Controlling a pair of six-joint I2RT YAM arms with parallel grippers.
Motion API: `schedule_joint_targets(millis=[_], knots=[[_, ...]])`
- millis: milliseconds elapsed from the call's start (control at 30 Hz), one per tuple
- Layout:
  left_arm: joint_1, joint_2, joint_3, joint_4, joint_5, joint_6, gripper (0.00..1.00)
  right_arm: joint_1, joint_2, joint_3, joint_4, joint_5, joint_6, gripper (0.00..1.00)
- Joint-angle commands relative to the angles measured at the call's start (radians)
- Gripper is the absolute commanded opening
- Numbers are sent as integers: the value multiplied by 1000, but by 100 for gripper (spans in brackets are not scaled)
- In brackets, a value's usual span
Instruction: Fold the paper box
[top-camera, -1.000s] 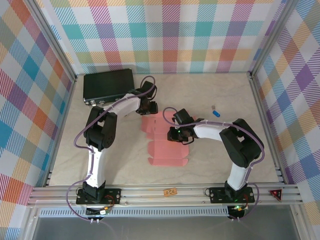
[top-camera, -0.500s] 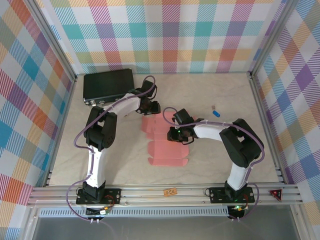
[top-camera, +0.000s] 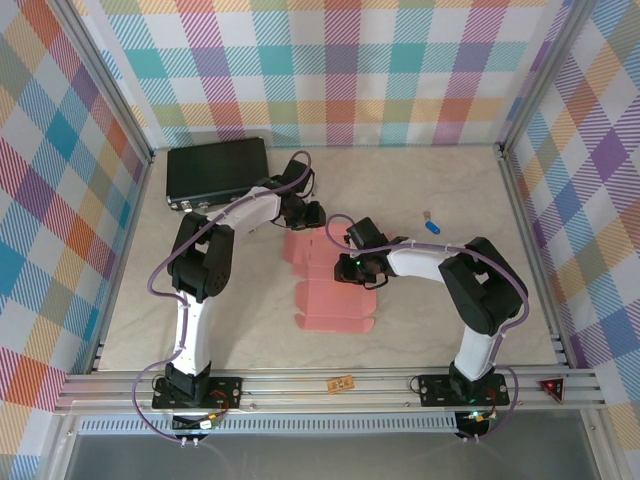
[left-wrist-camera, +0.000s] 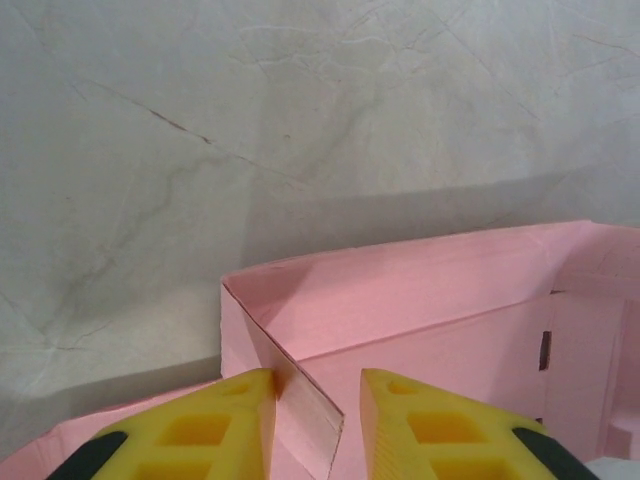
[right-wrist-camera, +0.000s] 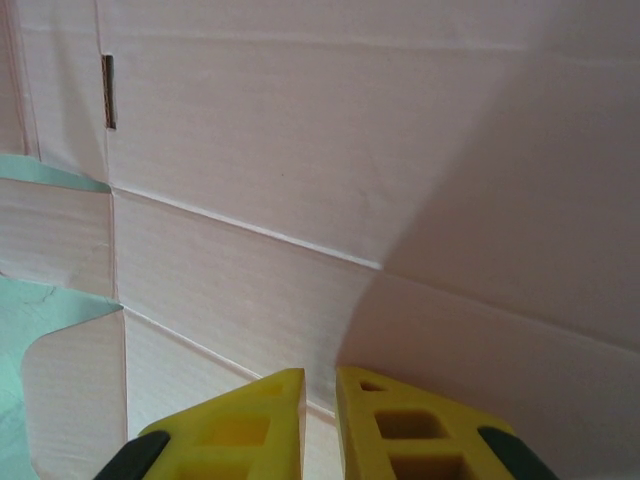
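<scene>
Lying mid-table (top-camera: 450, 190), the one paper box (top-camera: 335, 300) is thin matte salmon-pink card, creased into panels with rounded flaps. The left gripper (left-wrist-camera: 318, 385) holds its two yellow fingers apart astride a raised flap. The right gripper (right-wrist-camera: 320, 375) has its fingers almost together over flat card. One black case (top-camera: 217, 170) sits in the far left corner.

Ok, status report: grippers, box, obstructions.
Left gripper open, astride raised box flap. Right gripper near shut over flat panel. Rest of sheet mostly flat. Case far back, apart.
</scene>
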Motion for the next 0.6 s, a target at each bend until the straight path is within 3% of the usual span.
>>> schedule_joint_targets(millis=[0,200,567], knots=[[2,29,34,10,47,-3,28,6,43,-8,-82,8,-8,18],[1,-21,12,17,6,-3,29,5,9,-1,-101,24,-5,18],[-16,-233,-102,-8,-118,34,40,-37,-165,99,-218,83,-67,24]])
